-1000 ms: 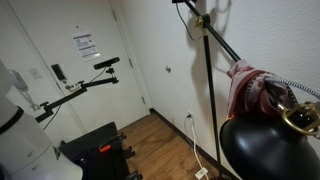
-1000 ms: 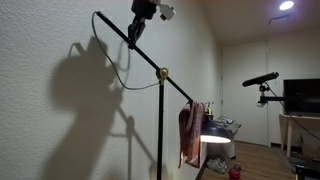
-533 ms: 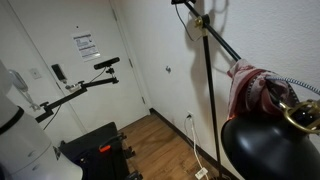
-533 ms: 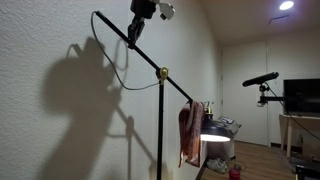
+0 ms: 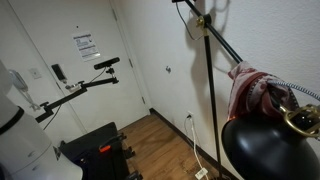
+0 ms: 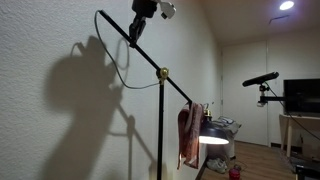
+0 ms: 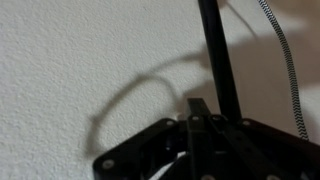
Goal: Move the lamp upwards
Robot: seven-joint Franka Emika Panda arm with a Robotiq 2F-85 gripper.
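Observation:
The lamp has a thin black pole point(image 5: 208, 100) point(image 6: 160, 130) and a hinged arm point(image 6: 145, 58) on a brass joint point(image 6: 162, 73). Lower on the arm, a red-white cloth point(image 5: 250, 88) point(image 6: 189, 130) hangs just above the glossy black dome shade point(image 5: 262, 150), which glows in an exterior view point(image 6: 212, 138). High near the wall, my gripper point(image 6: 136, 28) is shut beside the arm's upper end. In the wrist view the gripper point(image 7: 206, 112) is next to the black arm point(image 7: 212, 45), with a braided cord point(image 7: 282, 70) beside it.
A black camera on a thin jointed arm point(image 5: 106, 63) point(image 6: 260, 78) stands apart from the lamp. A door with a paper notice point(image 5: 85, 44), a black cart point(image 5: 95, 148) and a wall outlet point(image 5: 189, 116) are nearby. The textured wall point(image 7: 80, 60) is close behind the gripper.
The upper end of the lamp arm has stayed in place by the wall with my gripper; the gripper is still shut.

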